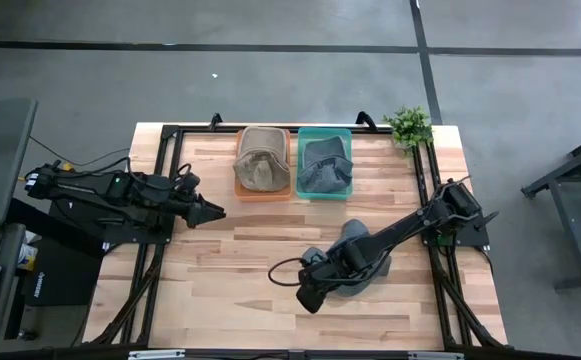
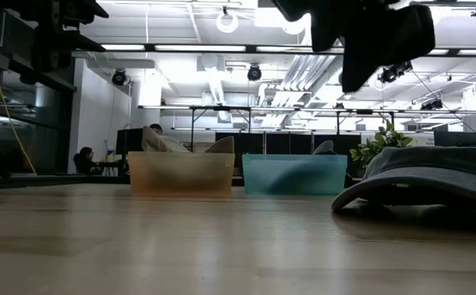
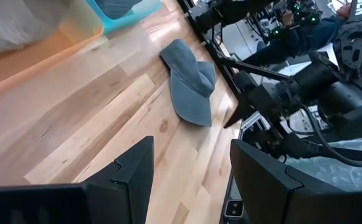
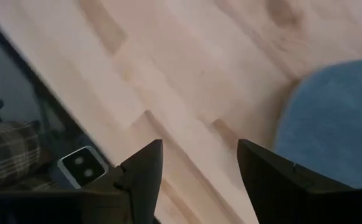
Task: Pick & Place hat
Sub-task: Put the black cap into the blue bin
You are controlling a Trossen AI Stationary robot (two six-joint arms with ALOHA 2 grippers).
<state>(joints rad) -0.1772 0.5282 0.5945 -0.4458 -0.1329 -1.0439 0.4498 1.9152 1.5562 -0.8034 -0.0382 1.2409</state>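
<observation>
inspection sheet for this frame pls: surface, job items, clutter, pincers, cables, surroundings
Surface: wooden table, bare planks over most of it.
Job's things: blue-grey hat loose on the table near the right arm; orange bin holding a tan hat; teal bin holding a grey hat.
Clutter: small green plant at the far right corner.
Pincers: left pincer open, empty, in front of the orange bin; right pincer open, empty, above the table beside the loose hat.
Cables: black cable looping by the right arm.
Surroundings: grey floor; a seated person far behind.
</observation>
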